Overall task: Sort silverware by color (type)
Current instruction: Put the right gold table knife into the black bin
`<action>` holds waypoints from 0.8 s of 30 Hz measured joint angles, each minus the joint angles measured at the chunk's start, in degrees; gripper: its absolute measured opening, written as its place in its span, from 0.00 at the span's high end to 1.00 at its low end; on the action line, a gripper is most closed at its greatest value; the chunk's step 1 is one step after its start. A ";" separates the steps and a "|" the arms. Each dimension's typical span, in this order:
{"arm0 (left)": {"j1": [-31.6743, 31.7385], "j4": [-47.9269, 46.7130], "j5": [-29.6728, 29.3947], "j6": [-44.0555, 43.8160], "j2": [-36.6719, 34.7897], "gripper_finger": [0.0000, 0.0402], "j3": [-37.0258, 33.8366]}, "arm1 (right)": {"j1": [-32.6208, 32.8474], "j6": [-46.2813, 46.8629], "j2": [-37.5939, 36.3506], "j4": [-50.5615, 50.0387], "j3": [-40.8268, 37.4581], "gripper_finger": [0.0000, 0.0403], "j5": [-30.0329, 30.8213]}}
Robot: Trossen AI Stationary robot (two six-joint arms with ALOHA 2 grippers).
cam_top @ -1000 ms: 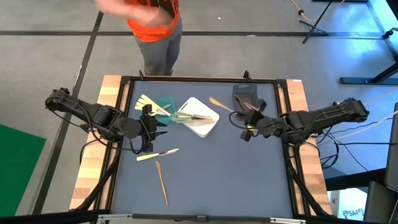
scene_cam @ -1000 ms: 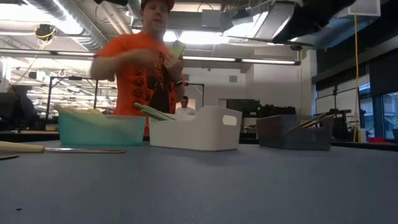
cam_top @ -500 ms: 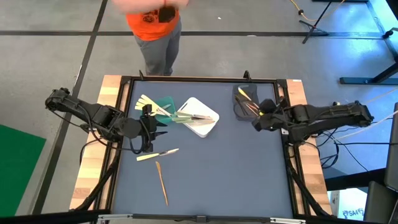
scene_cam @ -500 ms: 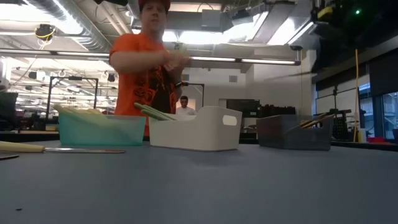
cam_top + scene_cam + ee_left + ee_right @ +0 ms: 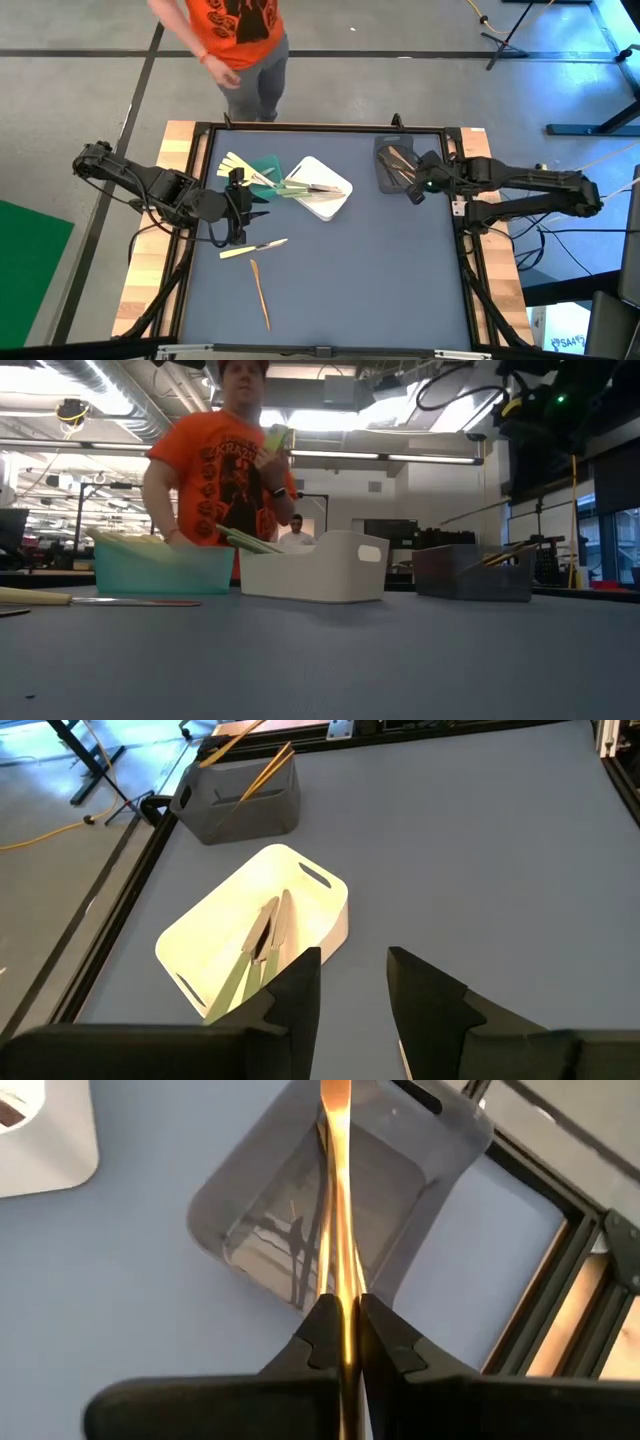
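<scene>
My right gripper hovers above the grey container near the table's far right, shut on an orange-brown utensil. More orange-brown utensils lie in that container. My left gripper waits open at the table's left, near the white container, which holds light green utensils. The green container holds pale yellow ones. A pale yellow knife and an orange-brown utensil lie flat on the mat. My right gripper pinches the orange-brown utensil between its two fingers, which close on its thin shaft. The shaft runs on forward past the fingertips, over the open grey container. It is lifted clear of the table. Its part behind the fingers is hidden by the gripper.
A person in an orange shirt stands beyond the far edge, holding something light green. A raised black frame borders the mat. Open mat lies on the near and middle right.
My right gripper has moved toward the table's far right, over the grey container, and has turned. The orange-brown utensil, which stuck out toward the white container, now points across the grey container. The person beyond the far edge has shifted.
</scene>
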 joint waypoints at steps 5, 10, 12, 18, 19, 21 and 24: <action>0.01 0.00 0.00 -0.01 0.00 0.72 0.00 | -4.23 -2.73 1.59 0.34 -0.02 0.98 -3.35; 0.02 -0.02 0.00 0.00 0.00 0.72 0.00 | -8.34 -6.48 4.50 1.76 -0.02 0.98 -5.75; 0.02 0.00 0.00 0.00 0.00 0.72 0.00 | -9.81 -8.01 5.94 2.92 0.00 0.98 -7.35; 0.02 -0.02 0.00 0.00 0.00 0.72 0.00 | -13.65 -12.74 10.70 5.77 -0.02 0.98 -9.85; 0.02 -0.04 0.00 0.00 0.00 0.72 0.00 | -14.24 -13.66 11.38 6.25 -0.02 0.98 -9.95; 0.01 -0.03 0.00 0.00 0.00 0.72 0.00 | -15.24 -14.91 12.62 7.21 -0.02 0.98 -10.43; 0.02 -0.04 0.00 0.00 0.00 0.72 0.00 | -16.82 -16.49 14.38 9.08 -0.02 0.98 -12.06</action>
